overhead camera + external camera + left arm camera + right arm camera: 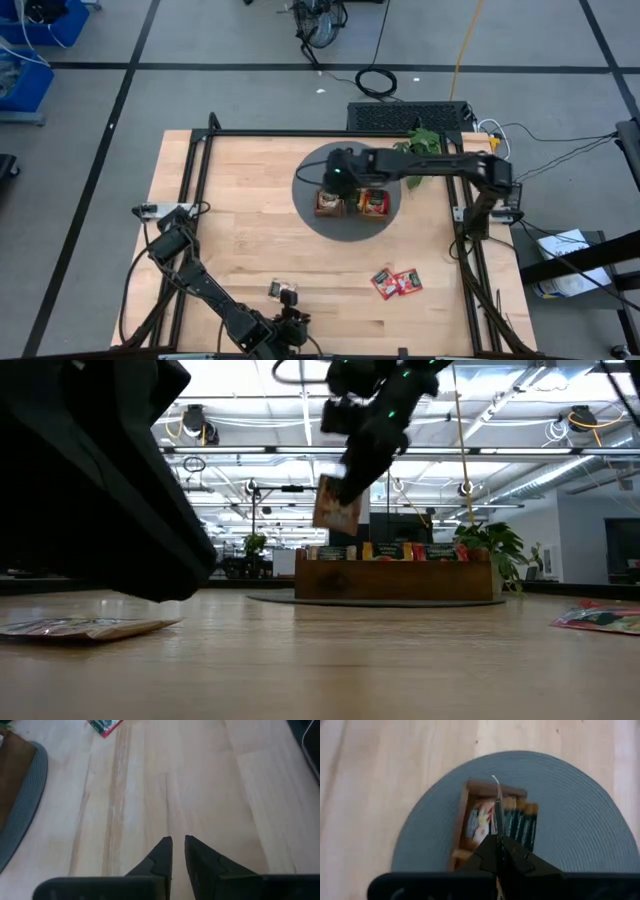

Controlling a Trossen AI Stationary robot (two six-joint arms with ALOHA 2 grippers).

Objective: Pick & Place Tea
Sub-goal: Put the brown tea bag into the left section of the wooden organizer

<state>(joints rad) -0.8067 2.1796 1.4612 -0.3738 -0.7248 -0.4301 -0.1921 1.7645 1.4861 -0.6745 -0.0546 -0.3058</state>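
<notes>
- Landmark: the round grey mat (345, 222) on the wooden desk (250, 250); all positions below refer to it.
- Left gripper (290, 322): low over the desk's near edge, well apart from the mat on its near-left side. In the left wrist view the jaws stand nearly together with a narrow gap between the fingertips (164, 851), and nothing lies between them.
- One tea packet (283, 290) lies flat on the desk just beside the left gripper, on the side toward the mat; in the low view it shows as a flat packet on the boards.
- The wooden tray (350, 203) sits on the mat, near its centre. Packets stand on edge in its compartments; the low view shows their dark labels above the tray wall.
- Right gripper (337, 176): above the tray, over the mat. Its jaws are clamped on a held tea packet (336, 505), which hangs raised above the tray, clear of it in the low view.
- The green plant (420, 150) stands at the mat's far-right edge.
- Two red tea packets (396, 283) lie flat on the desk, touching each other, near the mat on its near-right side.
</notes>
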